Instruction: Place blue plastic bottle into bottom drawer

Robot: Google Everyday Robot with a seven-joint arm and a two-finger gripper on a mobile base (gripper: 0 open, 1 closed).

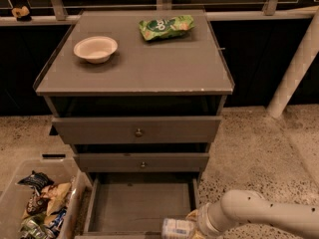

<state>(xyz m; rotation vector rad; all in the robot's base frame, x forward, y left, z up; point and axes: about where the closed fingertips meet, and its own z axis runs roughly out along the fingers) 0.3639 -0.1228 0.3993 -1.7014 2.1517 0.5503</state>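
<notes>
The blue plastic bottle (pixel 177 228) lies on its side at the bottom edge of the camera view, its pale label showing, held over the front right rim of the bottom drawer (pixel 142 203). The drawer is pulled open and its flat grey floor is bare. My gripper (pixel 192 225) is shut on the bottle at its right end, with the white arm (pixel 259 215) reaching in from the lower right. The bottle's lower side is cut off by the frame edge.
A white bowl (pixel 95 49) and a green snack bag (pixel 165 27) lie on the cabinet top (pixel 144 68). Two upper drawers with brass knobs (pixel 138 132) are slightly open. A clear bin of snacks (pixel 37 205) stands at the lower left. A white post (pixel 294 68) rises at right.
</notes>
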